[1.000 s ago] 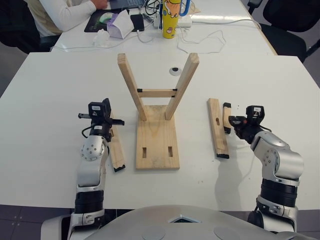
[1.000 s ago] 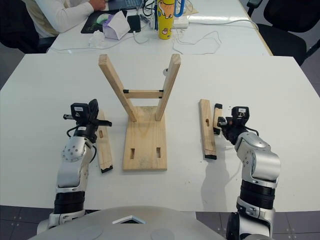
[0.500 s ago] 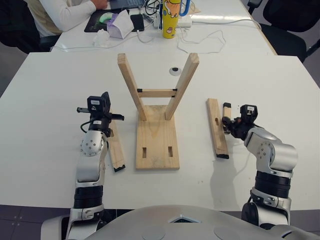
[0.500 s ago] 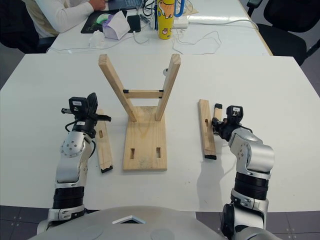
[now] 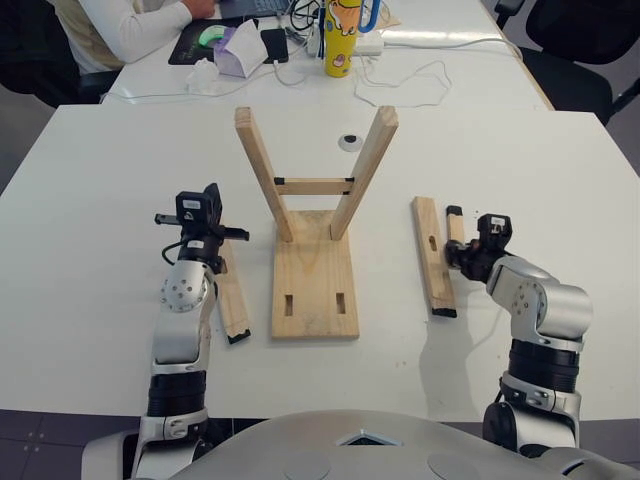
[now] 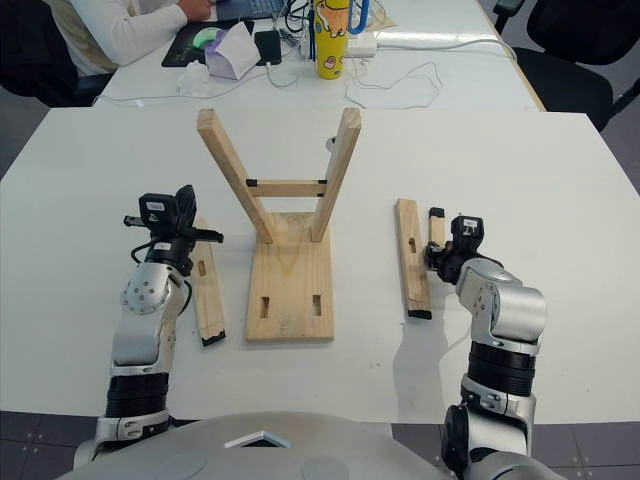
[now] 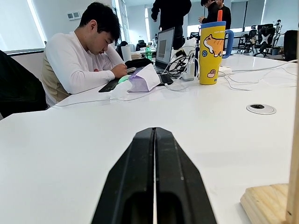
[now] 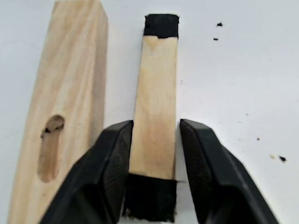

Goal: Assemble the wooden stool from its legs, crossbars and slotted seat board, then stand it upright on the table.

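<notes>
1. The right gripper (image 8: 156, 129) straddles the loose crossbar (image 8: 158, 88), one finger down each side, open slightly wider than the wood and not clamping it. If it closes off-centre, the bar could twist or slide into the loose leg (image 5: 432, 255) just beside it.
2. The left gripper (image 7: 154, 135) has its fingers pressed together and holds nothing. It sits at the far end of the other loose leg (image 5: 232, 300) and could knock it if it swings.
3. The seat board (image 5: 315, 285) lies flat on the table (image 5: 120, 160). Its two far slots hold upright legs (image 5: 263, 175) joined by a crossbar (image 5: 314, 186), and its two near slots are empty.
4. I can't see what's inside the yellow mug (image 5: 342, 35) on the far desk.
</notes>
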You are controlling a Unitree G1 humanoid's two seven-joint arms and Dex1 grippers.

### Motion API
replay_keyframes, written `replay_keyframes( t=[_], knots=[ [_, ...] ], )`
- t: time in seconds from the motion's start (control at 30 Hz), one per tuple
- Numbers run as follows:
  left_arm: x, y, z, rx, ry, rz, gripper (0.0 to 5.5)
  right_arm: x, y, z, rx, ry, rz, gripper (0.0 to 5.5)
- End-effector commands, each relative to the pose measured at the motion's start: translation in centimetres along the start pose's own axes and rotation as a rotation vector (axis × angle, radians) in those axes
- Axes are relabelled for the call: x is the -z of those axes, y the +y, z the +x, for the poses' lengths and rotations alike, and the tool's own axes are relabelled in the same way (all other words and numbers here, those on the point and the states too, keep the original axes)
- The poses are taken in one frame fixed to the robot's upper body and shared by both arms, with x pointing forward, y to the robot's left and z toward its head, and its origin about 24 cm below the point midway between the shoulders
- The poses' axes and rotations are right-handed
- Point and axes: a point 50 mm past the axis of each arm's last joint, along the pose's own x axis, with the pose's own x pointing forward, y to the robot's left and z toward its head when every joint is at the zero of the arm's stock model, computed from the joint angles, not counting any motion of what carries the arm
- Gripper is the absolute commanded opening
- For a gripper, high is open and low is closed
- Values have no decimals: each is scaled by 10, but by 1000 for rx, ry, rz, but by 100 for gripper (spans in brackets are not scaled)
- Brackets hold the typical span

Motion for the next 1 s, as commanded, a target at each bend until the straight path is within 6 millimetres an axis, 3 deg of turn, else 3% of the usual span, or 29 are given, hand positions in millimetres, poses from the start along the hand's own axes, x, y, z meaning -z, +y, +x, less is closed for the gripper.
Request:
replay_keyframes(
  t=[0.03, 0.2, 0.33, 0.47, 0.57, 0.63, 0.77, 1.0],
  knots=[
    [-4, 0, 3, 7, -18, 4, 0, 12, -5, 5, 43, 77, 30, 132],
    [-5, 0, 4, 8, -22, 4, 0, 4, -7, 6, 68, 23, 38, 132],
    [-8, 4, 6, -4, -39, 8, 0, -37, -3, 0, 69, -259, -15, 132],
    [-27, 18, 12, -59, -107, -51, 0, -100, 21, -33, -27, -741, -225, 132],
    [-52, 30, 19, -98, -197, -137, 0, -126, 45, -58, -182, -964, -294, 132],
    [-74, 33, 23, -84, -263, -277, 0, -136, 65, -78, -407, -1056, -267, 132],
    [-111, 22, 22, 153, -350, -655, 0, -136, 97, -107, -794, -1032, -291, 132],
    [-139, -30, -9, 739, -262, -968, 106, -131, 112, -111, -906, -966, -349, 132]
  ],
)
